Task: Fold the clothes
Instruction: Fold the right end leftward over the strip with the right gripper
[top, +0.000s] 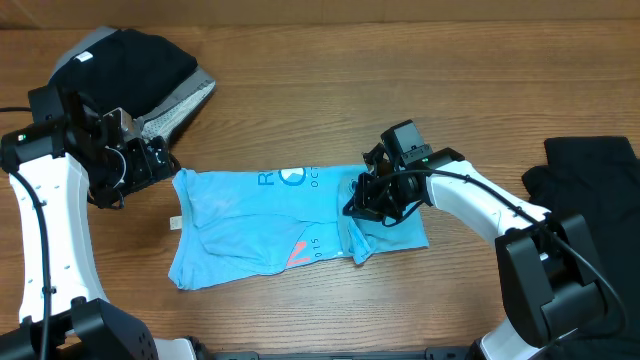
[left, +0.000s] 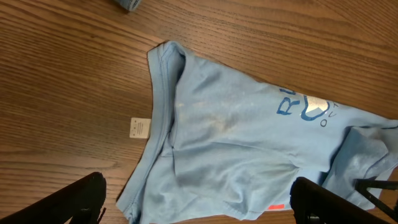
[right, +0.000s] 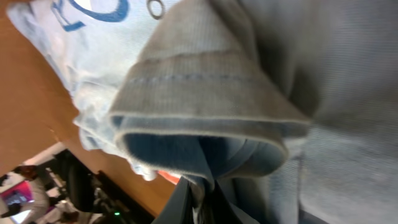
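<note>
Overhead: sky-blue T-shirt lies rumpled mid-way across the table. Our right gripper is pinched tight on a hemmed edge; our left gripper gapes empty beside the shirt. Risk as we judge it: the thin pinch slips, or drags extra layers and bunches the fold.

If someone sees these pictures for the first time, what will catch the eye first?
The sky-blue T-shirt lies rumpled in the middle of the wooden table, showing a white logo and orange-red lettering. The right gripper is shut on a stitched edge at its right side, while the left gripper hangs open by its left edge. A dark pile sits at the top left and a black garment at the right edge.
</note>
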